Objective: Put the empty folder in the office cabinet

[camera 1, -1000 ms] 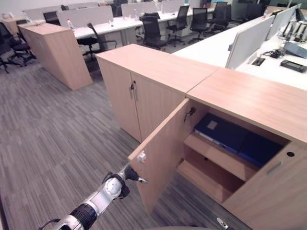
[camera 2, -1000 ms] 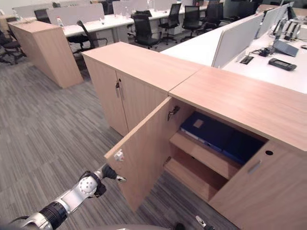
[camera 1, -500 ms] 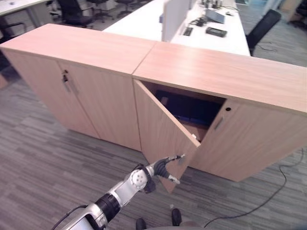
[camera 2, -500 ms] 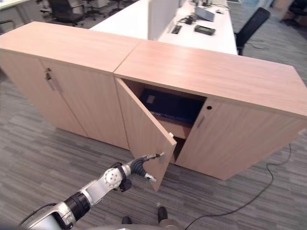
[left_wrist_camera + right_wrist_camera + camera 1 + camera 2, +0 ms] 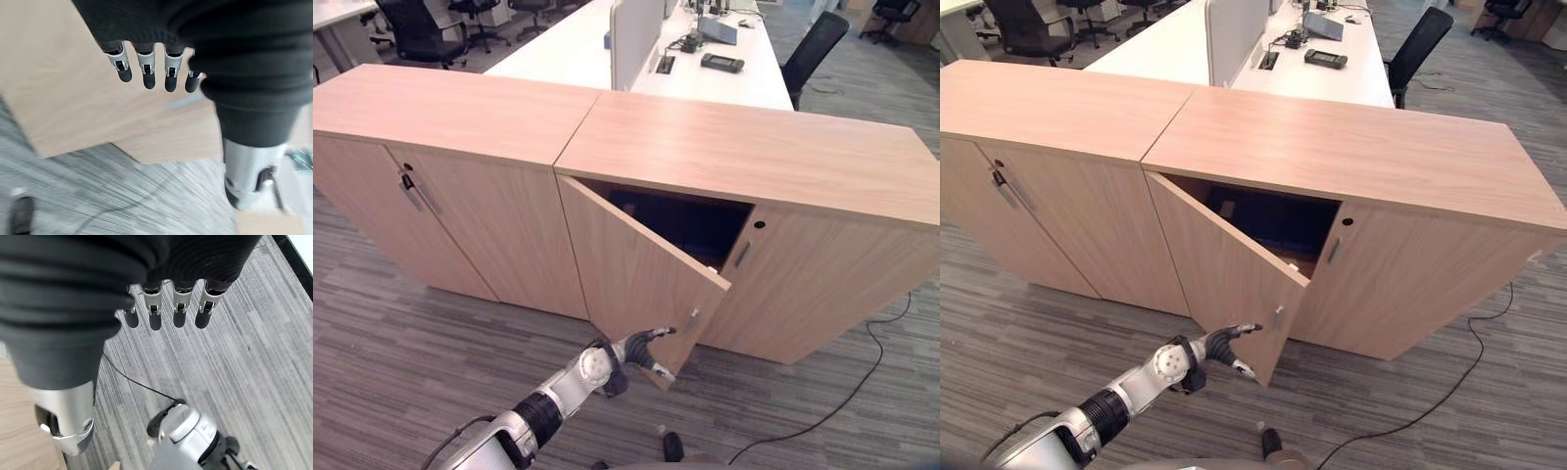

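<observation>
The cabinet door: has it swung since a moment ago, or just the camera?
Yes. The door now stands nearer the cabinet front, the dark opening narrower, with the left hand open at its lower edge.

The folder [image 5: 1268, 220] lies inside the cabinet [image 5: 1361, 162], behind its half-open door [image 5: 1224, 279].

left hand [image 5: 641, 348] extended (fingers [image 5: 148, 73] straight), right hand [image 5: 161, 293] extended too

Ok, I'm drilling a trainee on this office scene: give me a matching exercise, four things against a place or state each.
Things:
1. cabinet door
2. blue folder
3. left robot hand
4. black office chair

Places or states:
A. inside the cabinet
B. partly open
C. behind the white desk
D. at the door's lower edge

Pairs: 1-B, 2-A, 3-D, 4-C
</observation>
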